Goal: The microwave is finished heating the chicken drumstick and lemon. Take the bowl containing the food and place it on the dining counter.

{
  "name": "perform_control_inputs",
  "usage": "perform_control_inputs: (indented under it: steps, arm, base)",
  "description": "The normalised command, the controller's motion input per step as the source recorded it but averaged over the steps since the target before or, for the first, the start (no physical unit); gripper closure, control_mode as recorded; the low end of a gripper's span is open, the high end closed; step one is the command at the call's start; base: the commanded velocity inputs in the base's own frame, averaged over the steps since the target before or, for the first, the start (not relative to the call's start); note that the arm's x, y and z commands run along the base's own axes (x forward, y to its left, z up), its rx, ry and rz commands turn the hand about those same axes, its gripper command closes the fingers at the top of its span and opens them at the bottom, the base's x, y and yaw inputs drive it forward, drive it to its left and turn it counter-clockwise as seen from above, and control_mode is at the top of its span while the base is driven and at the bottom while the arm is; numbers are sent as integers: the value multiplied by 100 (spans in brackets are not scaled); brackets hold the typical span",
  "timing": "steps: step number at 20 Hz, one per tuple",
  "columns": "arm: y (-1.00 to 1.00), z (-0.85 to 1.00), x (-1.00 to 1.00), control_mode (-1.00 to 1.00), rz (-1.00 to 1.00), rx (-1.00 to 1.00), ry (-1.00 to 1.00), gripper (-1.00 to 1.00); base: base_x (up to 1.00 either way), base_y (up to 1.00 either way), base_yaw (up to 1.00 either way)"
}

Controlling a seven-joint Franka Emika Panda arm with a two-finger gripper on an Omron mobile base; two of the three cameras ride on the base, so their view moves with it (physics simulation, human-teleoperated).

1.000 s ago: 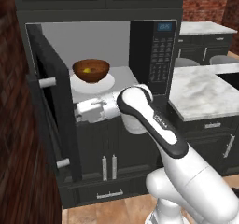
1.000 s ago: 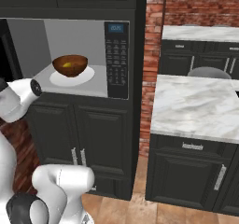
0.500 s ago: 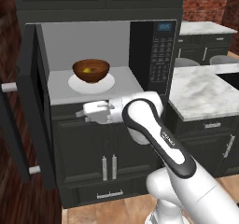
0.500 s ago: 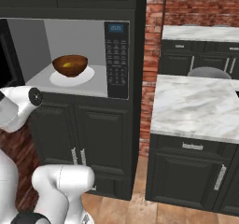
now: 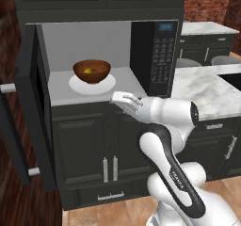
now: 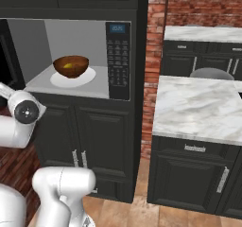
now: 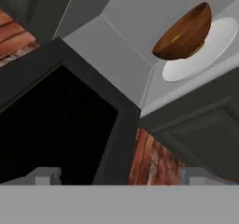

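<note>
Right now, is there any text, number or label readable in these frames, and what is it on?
Nothing can be read for certain.
Blue display on the microwave: lit digits, too blurred to read.
Button panel under it: small white markings, too small to read.
No brand or label on the bowl or cabinets.

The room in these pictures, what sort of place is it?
Most likely a home kitchen: a built-in microwave with its door open, dark cabinets below, and a marble dining counter beside a brick wall.
</note>
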Motion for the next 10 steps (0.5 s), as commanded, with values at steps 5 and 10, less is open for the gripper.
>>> perform_control_inputs:
  steps: [5, 10]
  arm:
    - [-100, 53, 21, -100, -58, -20, 32, -100]
    - [-67, 57, 25, -100, -47, -17, 44, -100]
  base:
    - [0, 0, 0]
    - [0, 0, 0]
